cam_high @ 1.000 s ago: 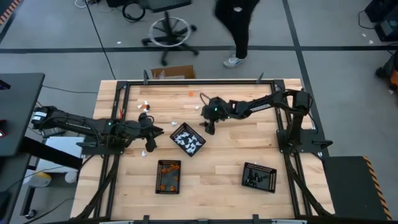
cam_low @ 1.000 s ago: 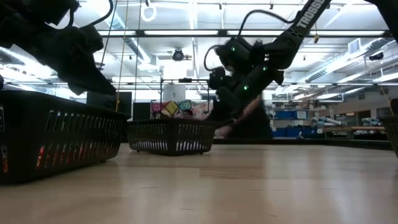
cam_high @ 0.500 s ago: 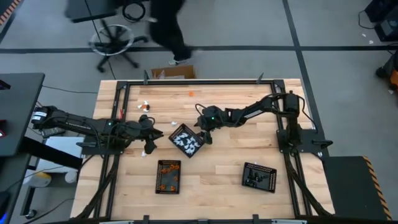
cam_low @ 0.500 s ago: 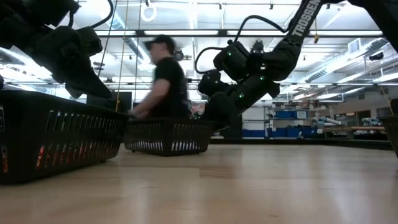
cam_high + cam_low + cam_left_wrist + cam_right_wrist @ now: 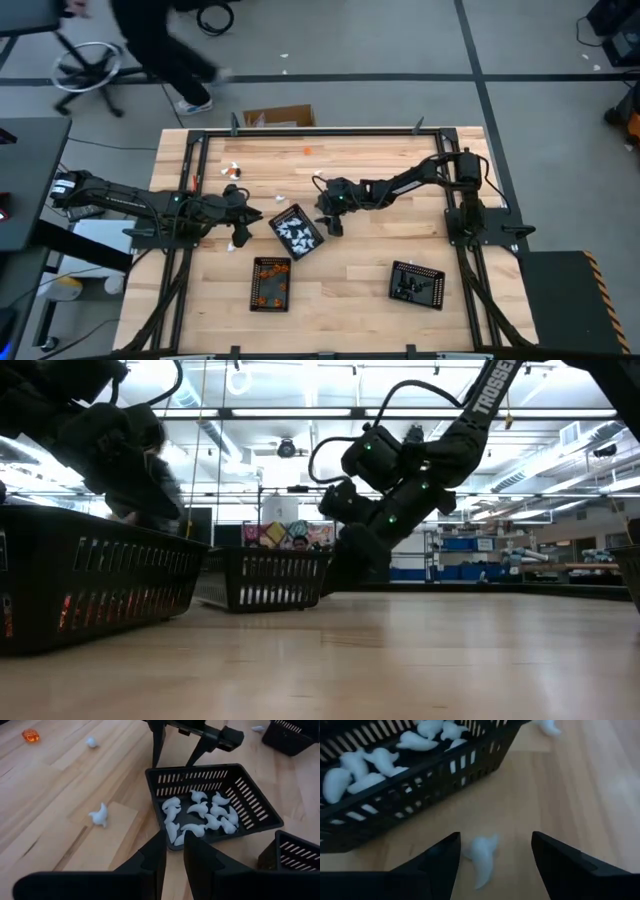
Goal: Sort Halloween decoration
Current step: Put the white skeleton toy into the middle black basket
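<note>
Right wrist view: a white ghost piece [image 5: 482, 857] was framed between the spread-open fingers of the right gripper [image 5: 492, 857], beside the basket [image 5: 420, 785].

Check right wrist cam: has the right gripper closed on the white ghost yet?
No, the right gripper is open, its fingers either side of the white ghost lying on the table.

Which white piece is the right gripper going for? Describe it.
Find the tray of white pieces mid-table. The right gripper sits low beside its outer wall, open. The white piece lies alone on bare wood between its fingers, outside the tray.
</note>
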You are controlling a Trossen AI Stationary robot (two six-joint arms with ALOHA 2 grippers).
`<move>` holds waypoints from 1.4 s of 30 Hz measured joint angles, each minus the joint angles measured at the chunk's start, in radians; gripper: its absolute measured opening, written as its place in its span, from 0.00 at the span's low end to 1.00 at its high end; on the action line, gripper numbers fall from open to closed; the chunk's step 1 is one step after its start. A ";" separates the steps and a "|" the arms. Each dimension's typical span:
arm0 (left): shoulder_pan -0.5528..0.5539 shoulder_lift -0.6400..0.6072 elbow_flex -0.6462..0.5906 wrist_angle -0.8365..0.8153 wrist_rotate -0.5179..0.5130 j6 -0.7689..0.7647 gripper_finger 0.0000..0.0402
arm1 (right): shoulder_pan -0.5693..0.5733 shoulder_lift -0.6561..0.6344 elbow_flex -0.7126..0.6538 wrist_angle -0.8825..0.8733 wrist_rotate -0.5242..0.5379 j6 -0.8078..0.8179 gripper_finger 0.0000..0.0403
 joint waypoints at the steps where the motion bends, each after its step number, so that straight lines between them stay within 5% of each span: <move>1: 0.000 0.000 0.000 -0.002 0.000 0.000 0.19 | -0.001 0.003 0.000 -0.001 -0.017 0.006 0.61; 10: 0.000 0.000 0.000 -0.019 0.000 0.002 0.19 | 0.013 0.060 0.005 0.037 0.015 0.042 0.48; 22: 0.000 0.000 0.000 -0.035 0.023 -0.001 0.19 | 0.015 0.017 0.002 -0.042 0.031 0.046 0.16; 34: 0.000 0.000 0.000 -0.039 0.023 -0.002 0.19 | 0.006 -0.160 -0.004 -0.157 0.114 0.042 0.17; 42: 0.000 0.000 0.000 -0.034 0.023 -0.002 0.19 | 0.076 -0.231 -0.002 0.020 -0.018 0.105 0.17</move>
